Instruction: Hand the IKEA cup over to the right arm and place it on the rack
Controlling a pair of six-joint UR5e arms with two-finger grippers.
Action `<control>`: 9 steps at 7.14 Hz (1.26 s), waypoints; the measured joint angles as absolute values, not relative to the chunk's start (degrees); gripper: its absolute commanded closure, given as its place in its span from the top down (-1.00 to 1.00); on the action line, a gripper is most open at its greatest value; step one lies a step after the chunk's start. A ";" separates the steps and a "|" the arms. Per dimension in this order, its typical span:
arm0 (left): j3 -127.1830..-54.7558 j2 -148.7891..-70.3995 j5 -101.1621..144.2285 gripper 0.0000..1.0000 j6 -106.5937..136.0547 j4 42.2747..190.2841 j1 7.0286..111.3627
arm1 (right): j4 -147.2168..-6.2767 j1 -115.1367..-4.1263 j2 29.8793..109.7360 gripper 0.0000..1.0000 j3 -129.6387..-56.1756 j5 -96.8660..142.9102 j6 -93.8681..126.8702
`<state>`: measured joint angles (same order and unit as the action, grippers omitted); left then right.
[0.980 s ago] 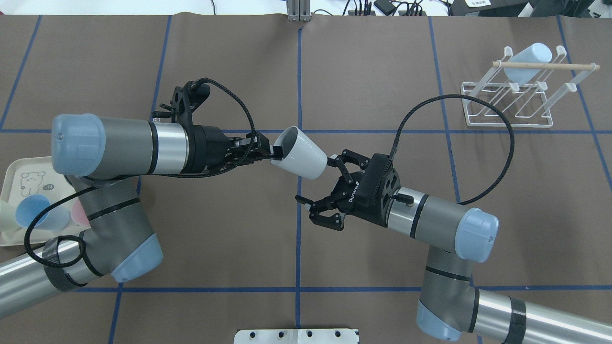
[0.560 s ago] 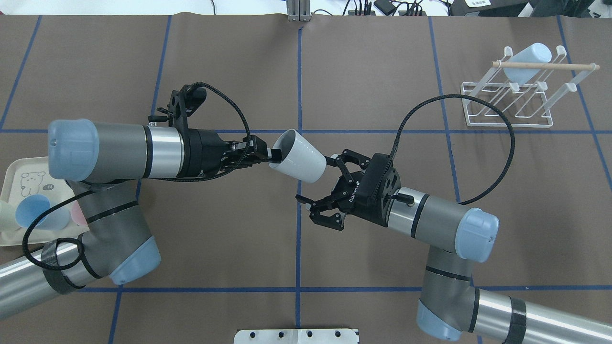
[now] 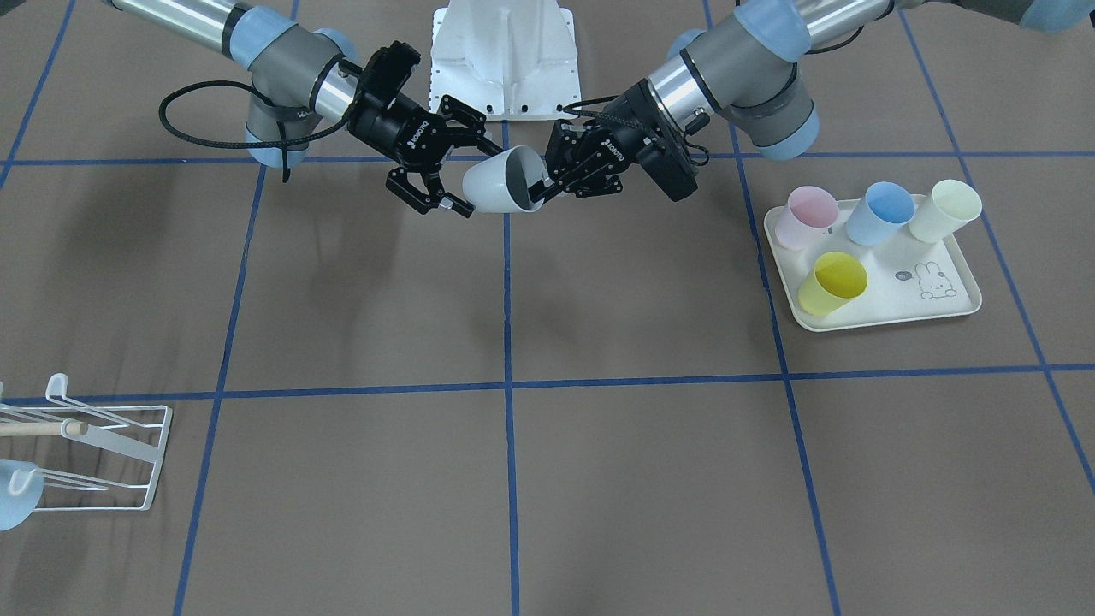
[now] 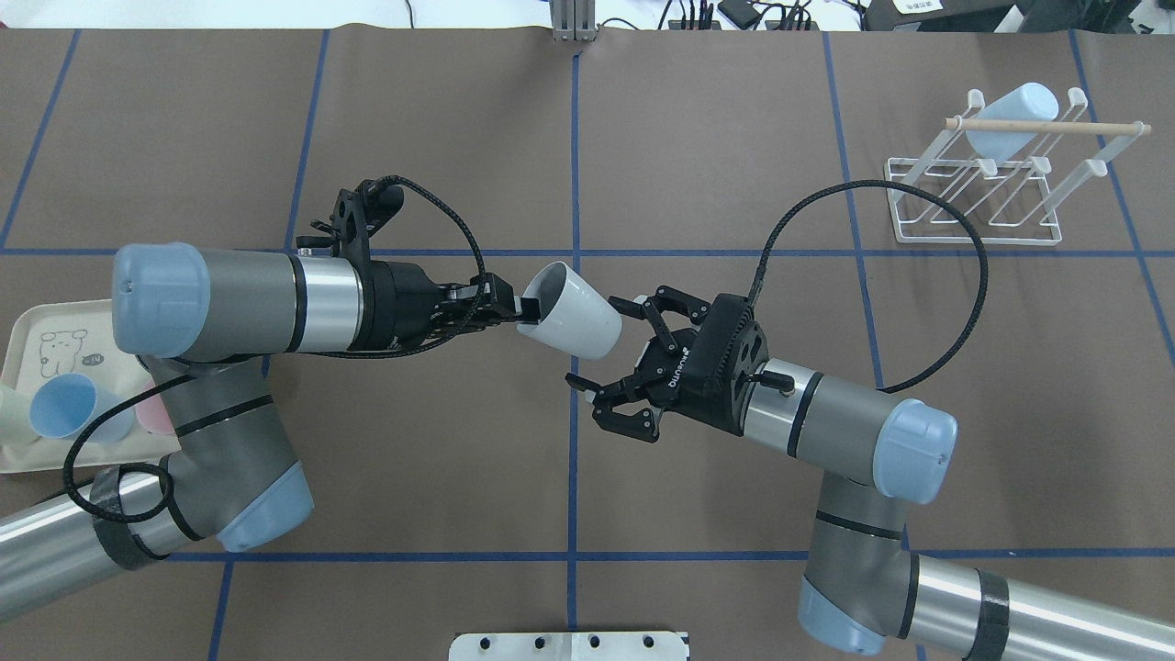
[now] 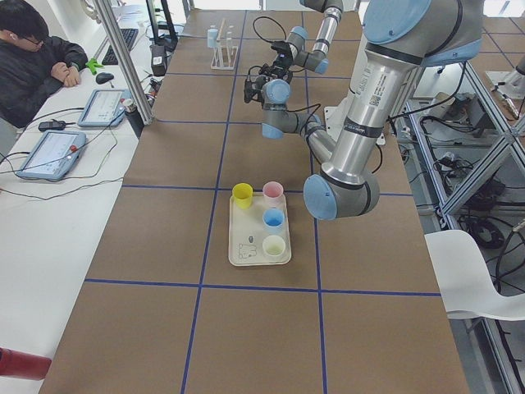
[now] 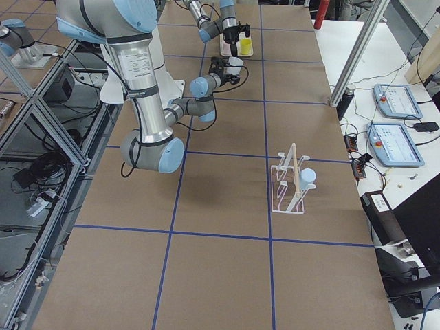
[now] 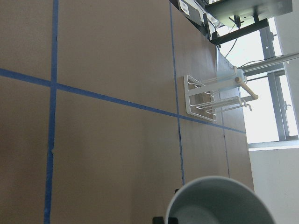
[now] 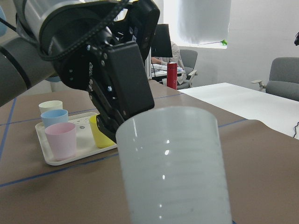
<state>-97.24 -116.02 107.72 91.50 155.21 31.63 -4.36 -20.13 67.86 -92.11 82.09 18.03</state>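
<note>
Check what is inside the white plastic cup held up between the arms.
One finger of the left claw reaches inside the white plastic cup, pinching its rim. Otherwise only bare grey wall shows; the bottom is hidden.

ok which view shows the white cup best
Overhead exterior: the white cup shows whole, with the left gripper pinching its rim. Front-facing shows it well too; wrist views crop it; side views show it tiny.

Table [image 4: 734, 138]: brown cover, blue tape grid.
Desk [image 5: 41, 246]: white, alongside the table.
Chair [image 8: 282, 74]: grey, beyond the table.
Window [image 7: 264, 116]: bright, beyond the table.
</note>
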 measured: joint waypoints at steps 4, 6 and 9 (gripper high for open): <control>-97.17 -116.49 107.67 -1.00 91.58 155.30 31.38 | -4.31 -20.13 67.55 0.77 -92.31 82.09 18.10; -97.20 -116.66 107.69 -1.00 91.56 155.30 31.38 | -4.29 -20.13 67.48 -0.05 -92.30 82.09 18.10; -97.25 -116.65 107.73 1.00 91.18 155.49 31.36 | -1.51 -19.86 67.71 -1.00 -92.06 82.13 18.28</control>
<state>-97.25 -116.65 107.73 91.18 155.49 31.36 -1.51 -19.86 67.71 -92.06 82.13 18.28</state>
